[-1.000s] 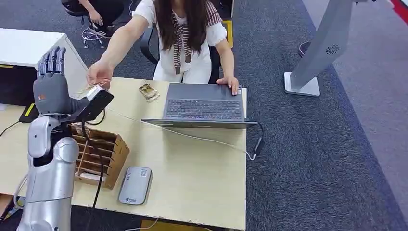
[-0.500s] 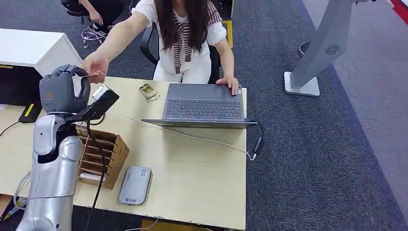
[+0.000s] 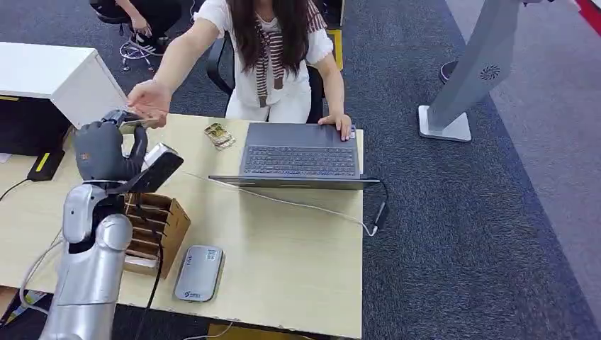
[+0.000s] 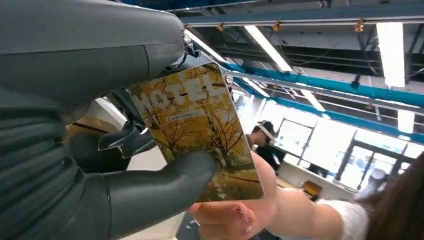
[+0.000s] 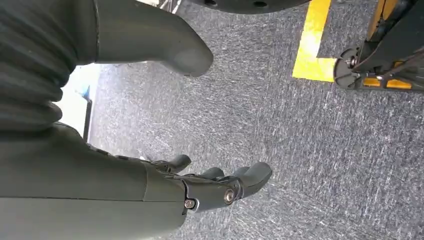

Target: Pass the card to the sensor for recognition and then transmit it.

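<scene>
My left hand (image 3: 106, 150) is raised over the back left of the desk (image 3: 283, 255) and pinches a yellow card (image 4: 195, 125) printed with autumn trees and the word HOTEL, thumb (image 4: 165, 185) pressed on its face. In the head view the card (image 3: 133, 122) shows as a thin edge at the fingertips. A person's open hand (image 3: 149, 99) hovers right beside the card; I cannot tell if it touches. The grey sensor pad (image 3: 200, 273) lies flat near the desk's front edge. My right hand (image 5: 200, 185) hangs over carpet, fingers apart, holding nothing.
A wooden slotted card rack (image 3: 152, 227) stands just below my left arm, next to the sensor pad. An open laptop (image 3: 301, 152) with a trailing cable sits mid-desk, the person's other hand on it. Another card (image 3: 220, 134) lies left of the laptop. A white cabinet (image 3: 49, 71) is at far left.
My left hand went from open with fingers upright to curled around the card. The person's hand released the card and opened. My arm shifted slightly right and lower.
</scene>
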You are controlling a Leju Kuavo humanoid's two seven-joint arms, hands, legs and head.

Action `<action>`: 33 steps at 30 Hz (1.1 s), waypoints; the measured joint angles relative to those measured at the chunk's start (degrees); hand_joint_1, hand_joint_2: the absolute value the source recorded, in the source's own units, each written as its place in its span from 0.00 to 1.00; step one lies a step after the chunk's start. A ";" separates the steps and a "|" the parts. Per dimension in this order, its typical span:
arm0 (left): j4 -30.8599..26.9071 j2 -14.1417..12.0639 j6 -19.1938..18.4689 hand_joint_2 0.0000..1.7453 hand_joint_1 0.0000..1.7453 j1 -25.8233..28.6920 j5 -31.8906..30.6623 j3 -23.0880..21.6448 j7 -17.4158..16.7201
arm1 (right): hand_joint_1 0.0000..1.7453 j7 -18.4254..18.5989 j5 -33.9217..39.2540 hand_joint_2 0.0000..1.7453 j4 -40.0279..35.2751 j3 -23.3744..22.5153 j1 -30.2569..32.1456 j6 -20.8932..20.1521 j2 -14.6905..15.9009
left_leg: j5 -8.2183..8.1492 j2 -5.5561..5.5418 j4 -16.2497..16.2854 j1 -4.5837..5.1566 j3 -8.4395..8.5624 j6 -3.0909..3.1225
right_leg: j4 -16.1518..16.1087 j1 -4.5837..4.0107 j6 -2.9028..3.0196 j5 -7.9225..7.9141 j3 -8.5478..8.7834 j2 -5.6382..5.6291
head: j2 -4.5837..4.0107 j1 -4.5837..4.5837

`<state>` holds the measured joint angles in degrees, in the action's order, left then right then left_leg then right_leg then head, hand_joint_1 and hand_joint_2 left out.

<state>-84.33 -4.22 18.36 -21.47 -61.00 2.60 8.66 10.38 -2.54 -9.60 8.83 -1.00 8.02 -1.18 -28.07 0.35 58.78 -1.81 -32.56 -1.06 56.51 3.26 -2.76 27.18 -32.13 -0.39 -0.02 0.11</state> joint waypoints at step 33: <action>-11.25 1.66 -5.47 1.00 1.00 28.63 -4.81 -6.67 1.46 | 0.00 0.28 1.75 1.00 0.15 -1.38 0.37 2.47 -0.90 | -0.07 -0.01 -0.01 0.01 -0.01 0.00 | -0.03 0.01 -0.03 0.05 0.00 0.03 | 0.00 0.00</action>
<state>-95.58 -2.56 12.89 7.15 -65.81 -4.07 10.12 10.67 -0.79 -9.44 7.45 -0.64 10.49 -2.08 -28.13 0.34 58.77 -1.80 -32.57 -1.06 56.48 3.27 -2.78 27.23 -32.13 -0.36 -0.02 0.11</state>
